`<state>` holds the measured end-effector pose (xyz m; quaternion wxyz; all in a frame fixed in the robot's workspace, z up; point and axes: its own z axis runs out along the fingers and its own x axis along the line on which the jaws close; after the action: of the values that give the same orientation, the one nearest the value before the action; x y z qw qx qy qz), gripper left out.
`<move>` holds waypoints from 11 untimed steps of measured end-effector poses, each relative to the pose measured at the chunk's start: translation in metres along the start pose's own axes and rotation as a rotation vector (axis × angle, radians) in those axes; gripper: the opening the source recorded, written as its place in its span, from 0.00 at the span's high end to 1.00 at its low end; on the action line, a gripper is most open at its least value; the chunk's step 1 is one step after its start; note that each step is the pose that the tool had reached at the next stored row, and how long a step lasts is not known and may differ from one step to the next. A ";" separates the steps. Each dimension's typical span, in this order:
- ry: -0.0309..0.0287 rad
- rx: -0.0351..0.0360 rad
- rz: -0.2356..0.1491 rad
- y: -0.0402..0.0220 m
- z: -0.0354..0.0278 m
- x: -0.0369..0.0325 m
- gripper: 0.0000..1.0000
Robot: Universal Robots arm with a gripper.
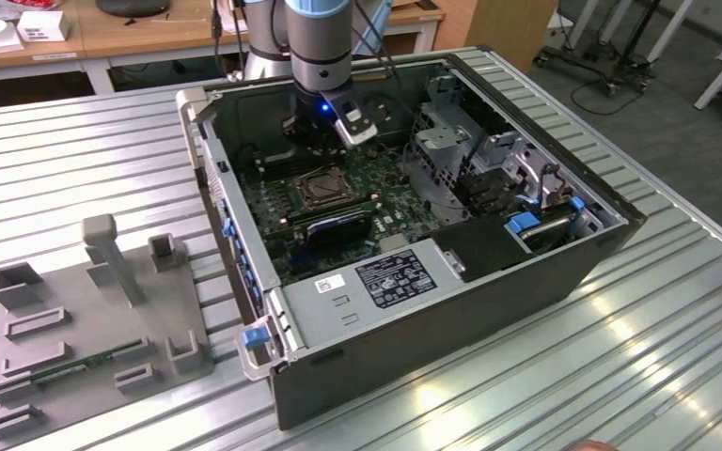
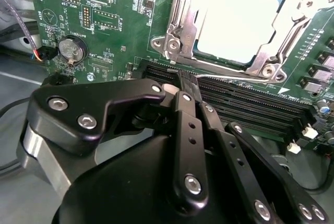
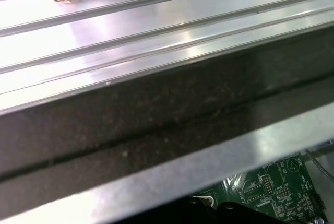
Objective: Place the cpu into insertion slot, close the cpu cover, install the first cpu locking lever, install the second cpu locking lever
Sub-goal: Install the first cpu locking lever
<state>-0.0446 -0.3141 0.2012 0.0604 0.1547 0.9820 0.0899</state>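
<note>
Black linkage arms of my gripper (image 2: 187, 78) take up the near part of the second wrist view. Its two fingers (image 2: 181, 96) are pressed together into one narrow tip, and I can make out nothing between them. That tip hangs over the long black memory slots (image 2: 250, 106), just beside the near corner of the socket. Past it, the cpu (image 2: 240, 23) sits in the socket as a pale square. The cpu cover (image 2: 182, 15) lies flat around it, so the chip shows through the cut-out middle of the silvery frame. A thin wire lever (image 2: 235, 79) runs along the socket edge nearest the fingertips, and I cannot tell whether it is hooked down. The green motherboard (image 2: 120, 4) spreads around the socket, and a round coin cell (image 2: 70, 50) sits well off to one side. In the exterior view, the arm reaches straight down into the open computer case (image 1: 462, 291), with the gripper low over the board just beyond the insertion slot (image 1: 321, 191). The case rests on a ribbed aluminium table (image 1: 86, 160), and a grey parts fixture (image 1: 98, 319) lies on the table at the exterior view's left, apart from the case. In the first wrist view I see the table's ribs, the dark wall of the case and a corner of the board.
</note>
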 end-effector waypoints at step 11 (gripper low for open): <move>-0.0014 0.0073 -0.002 0.0002 0.0013 -0.0004 0.89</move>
<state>-0.0440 -0.3139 0.2000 0.0606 0.1538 0.9825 0.0861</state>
